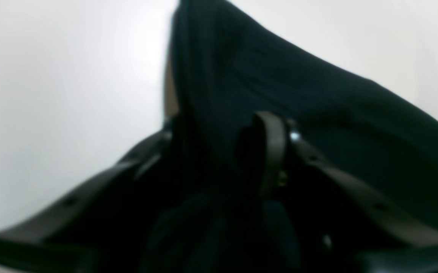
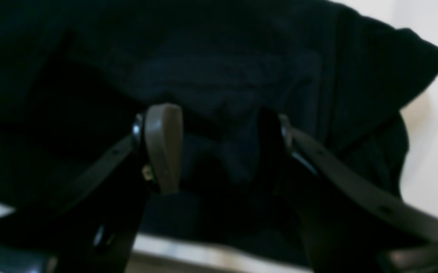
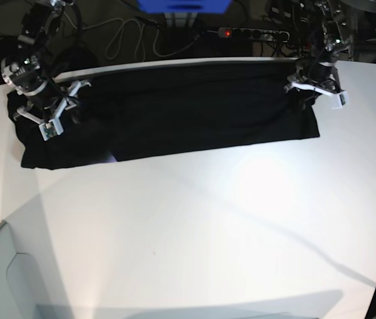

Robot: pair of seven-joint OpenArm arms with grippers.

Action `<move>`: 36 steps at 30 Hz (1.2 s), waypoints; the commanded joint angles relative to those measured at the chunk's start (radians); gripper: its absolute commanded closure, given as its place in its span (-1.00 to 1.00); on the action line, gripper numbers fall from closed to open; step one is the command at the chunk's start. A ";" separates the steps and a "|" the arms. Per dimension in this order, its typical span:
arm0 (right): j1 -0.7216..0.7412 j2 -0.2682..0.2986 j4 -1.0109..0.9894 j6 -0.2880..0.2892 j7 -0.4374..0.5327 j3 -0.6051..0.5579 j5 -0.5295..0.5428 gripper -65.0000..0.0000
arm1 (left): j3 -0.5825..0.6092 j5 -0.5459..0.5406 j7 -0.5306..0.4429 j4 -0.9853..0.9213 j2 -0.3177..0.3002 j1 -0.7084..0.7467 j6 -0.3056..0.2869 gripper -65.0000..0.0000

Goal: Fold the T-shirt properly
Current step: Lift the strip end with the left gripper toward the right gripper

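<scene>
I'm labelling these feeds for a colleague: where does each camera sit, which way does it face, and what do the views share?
Left wrist: on the left arm, facing the black T-shirt and white table; its own blurred jaws show.
Right wrist: on the right arm, facing the shirt's folds; its parted jaws show.
Base: above the table's far side from the arms or theirs, I cannot tell; both arms show.
All three share shirt and table.

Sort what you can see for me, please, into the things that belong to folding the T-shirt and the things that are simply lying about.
For the job:
- black T-shirt, laid out in a long band
- left gripper, at one end of it
- right gripper, over the other end
- white table, under the shirt

Just about:
- dark cables behind the table
</scene>
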 commanded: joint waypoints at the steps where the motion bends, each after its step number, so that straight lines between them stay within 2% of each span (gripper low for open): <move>1: -0.001 0.010 0.004 0.020 0.014 0.015 0.004 0.06 | 0.004 0.005 0.021 -0.006 -0.002 0.006 0.001 0.58; 4: 0.009 0.011 -0.006 0.020 0.014 0.020 0.004 0.06 | 0.019 0.005 0.021 -0.035 -0.008 0.005 0.001 0.95; 5: 0.012 0.011 -0.006 0.020 0.014 0.021 0.004 0.06 | 0.021 0.005 0.021 -0.040 -0.010 0.005 0.001 1.00; 11: 0.019 0.011 -0.009 0.020 0.014 0.021 0.004 0.06 | 0.011 0.007 0.021 0.019 -0.010 0.013 0.001 1.00; 20: 0.041 0.011 -0.087 0.020 0.014 0.021 0.002 0.06 | 0.004 0.007 0.021 0.081 -0.088 0.006 0.006 1.00; 23: 0.049 0.034 -0.134 0.020 0.014 0.021 0.004 0.06 | 0.005 0.007 0.021 0.081 -0.088 0.010 0.006 1.00; 28: 0.042 0.037 -0.153 0.020 0.014 0.023 0.004 0.07 | 0.005 0.007 0.027 0.174 -0.088 0.016 0.008 1.00; 32: 0.041 0.036 -0.153 0.020 0.014 0.021 0.004 0.07 | 0.007 0.007 0.190 0.325 -0.066 0.005 0.006 1.00; 36: 0.041 0.036 -0.153 0.020 0.014 0.020 0.004 0.07 | 0.011 0.007 0.291 0.459 0.026 0.000 0.005 1.00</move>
